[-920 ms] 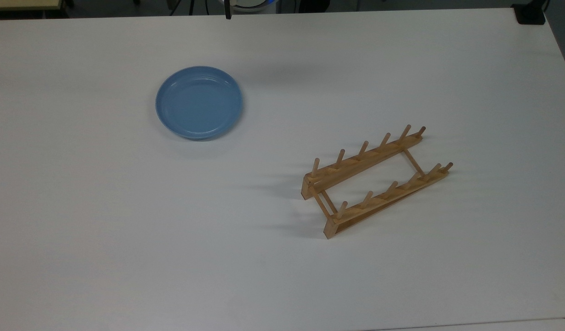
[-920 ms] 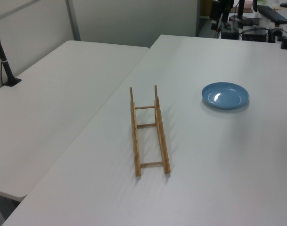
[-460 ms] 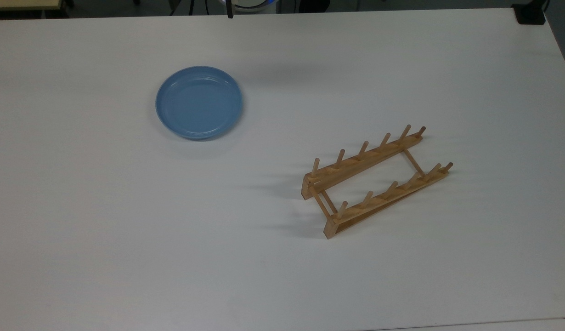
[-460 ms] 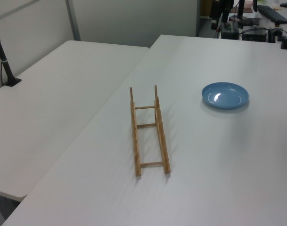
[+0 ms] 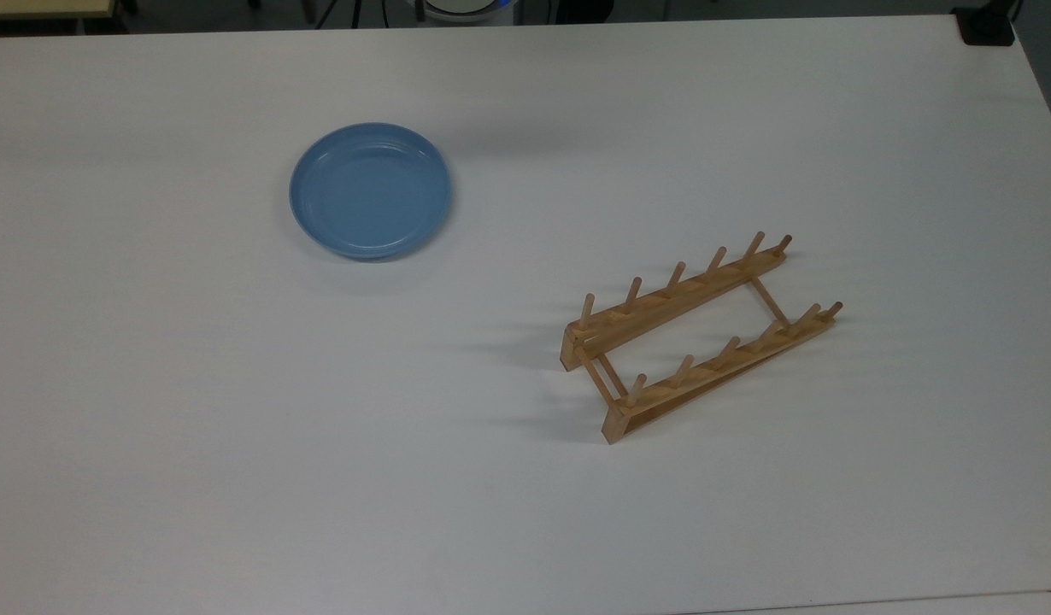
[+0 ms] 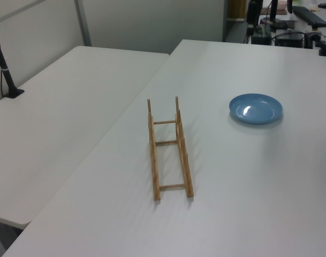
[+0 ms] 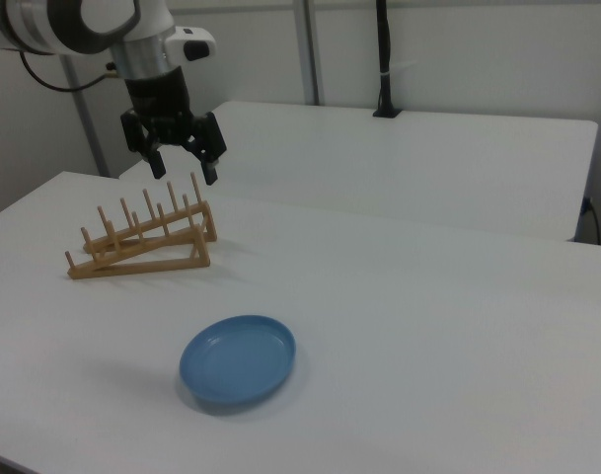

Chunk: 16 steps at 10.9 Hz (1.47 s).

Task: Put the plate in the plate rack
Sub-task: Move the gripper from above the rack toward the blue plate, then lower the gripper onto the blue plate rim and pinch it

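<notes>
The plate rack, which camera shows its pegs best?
The top view: the plate rack lies slantwise, both peg rows spread apart and countable. The left view sees it end-on, pegs overlapping along the rails. The right view shows it side-on, the rows mingling.

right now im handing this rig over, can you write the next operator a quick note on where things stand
Hand: open, holding nothing, up in the air; in the right view it appears above the far end of the plate rack.
Plate: flat on the white table, well apart from the rack, toward the top view's left.
Plate rack: standing on the table, no plate in it.
Done: nothing yet; plate untouched.
Left: reach the plate, grasp its rim, lift it, stand it between the rack's pegs, release.
</notes>
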{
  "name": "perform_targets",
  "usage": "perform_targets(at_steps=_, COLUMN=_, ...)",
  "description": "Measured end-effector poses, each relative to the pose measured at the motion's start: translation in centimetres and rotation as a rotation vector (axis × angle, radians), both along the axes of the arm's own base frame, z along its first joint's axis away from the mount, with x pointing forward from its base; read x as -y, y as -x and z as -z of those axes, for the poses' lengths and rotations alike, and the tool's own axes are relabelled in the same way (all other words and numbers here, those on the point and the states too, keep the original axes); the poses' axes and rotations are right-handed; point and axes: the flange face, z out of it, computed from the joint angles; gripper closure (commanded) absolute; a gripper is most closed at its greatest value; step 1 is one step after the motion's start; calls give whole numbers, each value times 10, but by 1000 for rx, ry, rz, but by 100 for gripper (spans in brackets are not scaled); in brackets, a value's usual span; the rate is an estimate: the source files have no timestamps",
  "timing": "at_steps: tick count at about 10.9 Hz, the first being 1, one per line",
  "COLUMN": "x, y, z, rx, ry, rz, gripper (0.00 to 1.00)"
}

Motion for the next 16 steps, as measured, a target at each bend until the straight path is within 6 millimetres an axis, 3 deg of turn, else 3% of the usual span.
perform_targets(at_steps=2, x=29, y=4, z=10, rx=-37, ry=22, rz=-23, gripper=0)
perform_targets(at_steps=4, x=68, y=5, z=46, rx=-55, ry=34, rz=12, gripper=0)
perform_targets(at_steps=9, x=155, y=12, z=211, rx=-114, ry=31, rz=-4, gripper=0)
perform_targets(at_steps=11, x=168, y=10, z=250, rx=-117, ry=34, rz=12, gripper=7)
perform_targets(at_steps=14, x=169, y=10, z=294, rx=-164, ry=-18, rz=60, gripper=11)
perform_targets(at_steps=16, x=165, y=9, z=315, rx=-189, ry=-50, rz=94, gripper=26)
